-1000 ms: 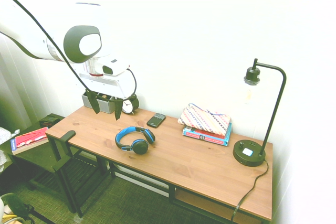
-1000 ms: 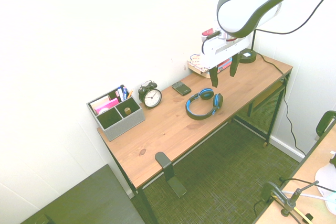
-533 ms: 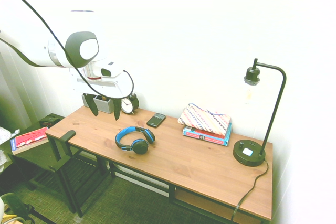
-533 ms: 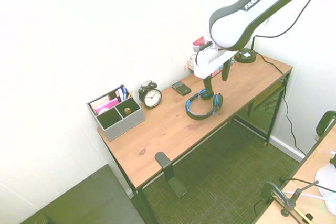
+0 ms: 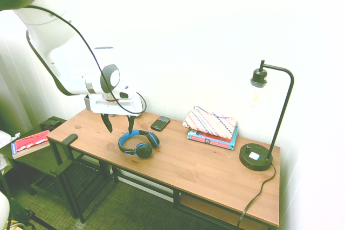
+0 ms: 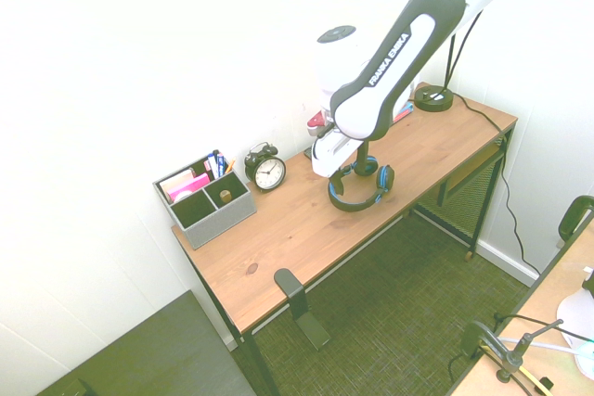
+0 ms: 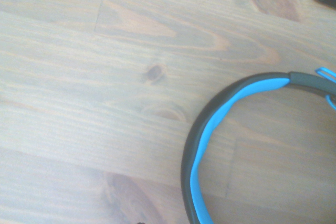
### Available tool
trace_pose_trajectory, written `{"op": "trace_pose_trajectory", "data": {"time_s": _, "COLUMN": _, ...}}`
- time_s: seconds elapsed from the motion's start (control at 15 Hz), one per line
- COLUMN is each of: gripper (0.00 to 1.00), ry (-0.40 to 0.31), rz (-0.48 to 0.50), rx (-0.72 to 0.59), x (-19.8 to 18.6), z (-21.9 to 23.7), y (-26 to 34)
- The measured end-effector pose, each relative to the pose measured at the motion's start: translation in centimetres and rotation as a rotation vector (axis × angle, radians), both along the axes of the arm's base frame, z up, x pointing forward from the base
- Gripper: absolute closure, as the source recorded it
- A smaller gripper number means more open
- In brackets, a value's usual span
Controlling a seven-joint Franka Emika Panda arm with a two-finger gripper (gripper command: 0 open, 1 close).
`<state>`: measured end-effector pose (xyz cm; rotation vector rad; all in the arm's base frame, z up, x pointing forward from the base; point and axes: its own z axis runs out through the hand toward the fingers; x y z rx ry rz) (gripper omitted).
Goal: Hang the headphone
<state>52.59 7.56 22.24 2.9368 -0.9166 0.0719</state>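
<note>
With the fingers (image 5: pixel 118 124) parted and empty above the surface (image 5: pixel 199 160), the approach to the headphone (image 5: pixel 143 150), lying flat beneath them, is judged under way; alignment over its band and lowering are required next.

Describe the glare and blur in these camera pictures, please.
First exterior view: washed out, wall nearly white, lamp's bulb barely visible; second exterior view: wall bright too, though the clock reads crisp; wrist view: soft and hazy, the headphones cut off by the frame.
</note>
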Motion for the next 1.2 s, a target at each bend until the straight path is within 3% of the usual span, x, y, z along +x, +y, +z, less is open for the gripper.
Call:
{"op": "trace_pose_trajectory", "data": {"time_s": 0.6, "gripper": 1.0, "ry": 0.03, "rz": 0.021, "rx": 0.026, "x": 5.2, "z": -4.3, "y": 1.0}}
{"op": "trace_pose_trajectory", "data": {"time_s": 1.2, "gripper": 1.0, "ry": 0.051, "rz": 0.015, "rx": 0.033, "x": 5.6, "z": -5.8, "y": 1.2}}
